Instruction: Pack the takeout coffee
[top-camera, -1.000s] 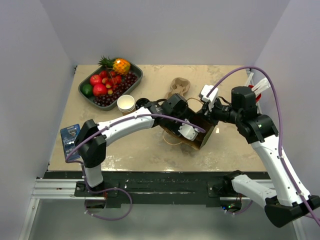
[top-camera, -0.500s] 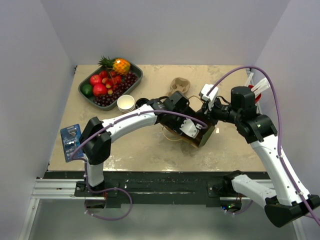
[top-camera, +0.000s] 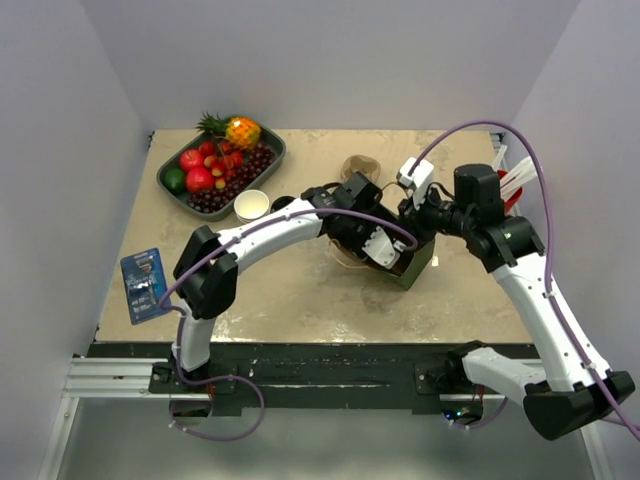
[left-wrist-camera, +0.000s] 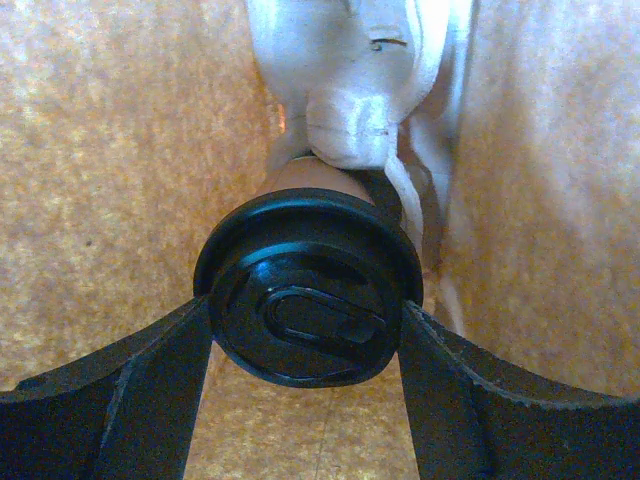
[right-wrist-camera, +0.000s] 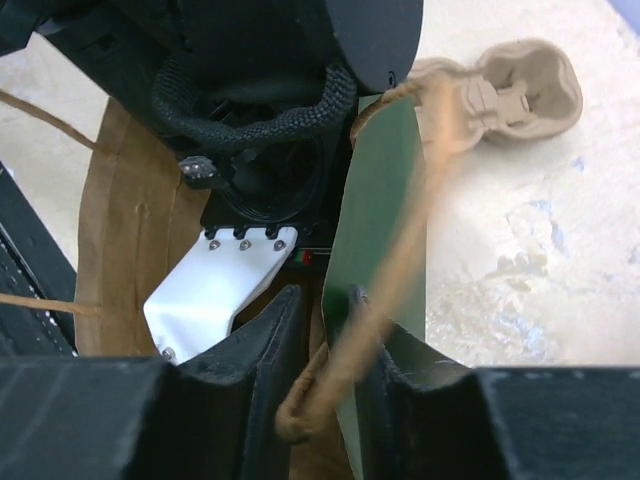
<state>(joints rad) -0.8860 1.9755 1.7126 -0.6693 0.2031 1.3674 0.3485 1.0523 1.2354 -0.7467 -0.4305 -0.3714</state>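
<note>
Arms meet over the bag (top-camera: 417, 262) at the middle of the worktop (top-camera: 300, 300). The left hand (left-wrist-camera: 305, 316) plunges inside it, fingers (left-wrist-camera: 150, 385) spread wide and pressed on both sides of a coffee cup (left-wrist-camera: 300, 215) at its black lid. The right hand (right-wrist-camera: 328, 310) straddles the bag's green wall and twine handle (right-wrist-camera: 400, 270), fingers slightly parted; I cannot tell if it pinches. Kraft walls crowd the cup. A pulp carrier (top-camera: 358, 168) lies just beyond the bag; 1 open paper cup (top-camera: 251, 205) and a fruit tray (top-camera: 281, 150) sit far left.
</note>
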